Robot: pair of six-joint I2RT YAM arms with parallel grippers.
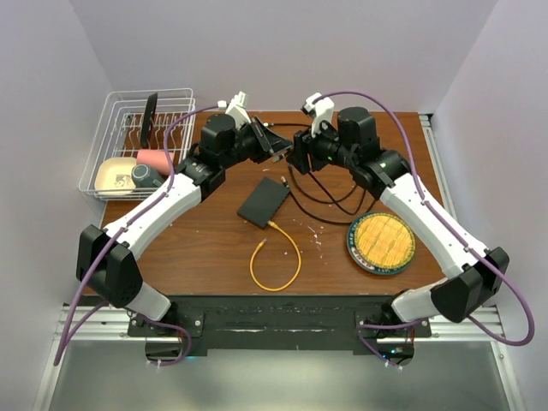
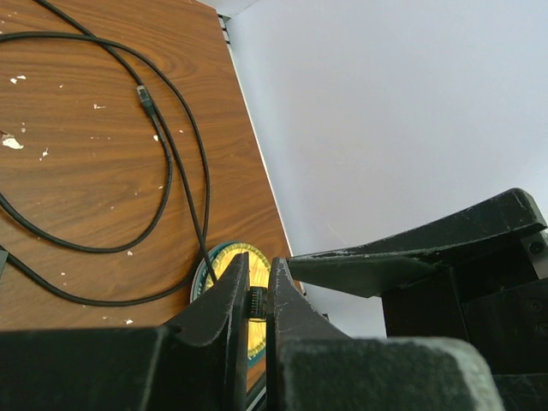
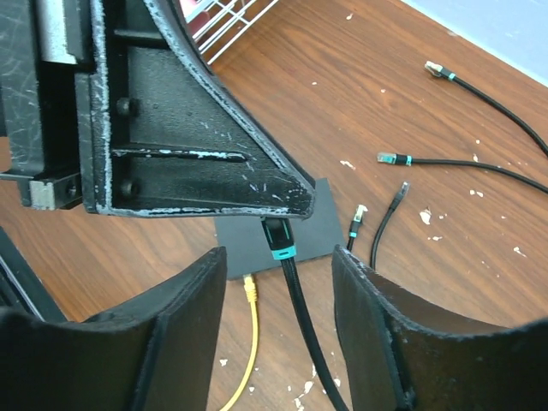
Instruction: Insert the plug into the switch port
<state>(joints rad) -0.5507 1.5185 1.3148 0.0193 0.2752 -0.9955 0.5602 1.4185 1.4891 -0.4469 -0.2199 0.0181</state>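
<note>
Black, teal-collared plug [image 3: 278, 240] was pinched in the tightly closed left gripper [image 2: 259, 278], raised clear of the switch [image 1: 264, 203]. Right gripper [image 3: 278, 270] jaws stood half parted astride its cable [image 3: 304, 325], holding nothing. Risk: off-centre closure there could twist the plug and spoil port alignment.

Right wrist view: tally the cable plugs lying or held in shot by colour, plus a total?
Teal-banded black plugs: 3 (one held in the left gripper)
Yellow plug: 1
Pale clear plug: 1
All-black plug: 1
Total: 6
</note>
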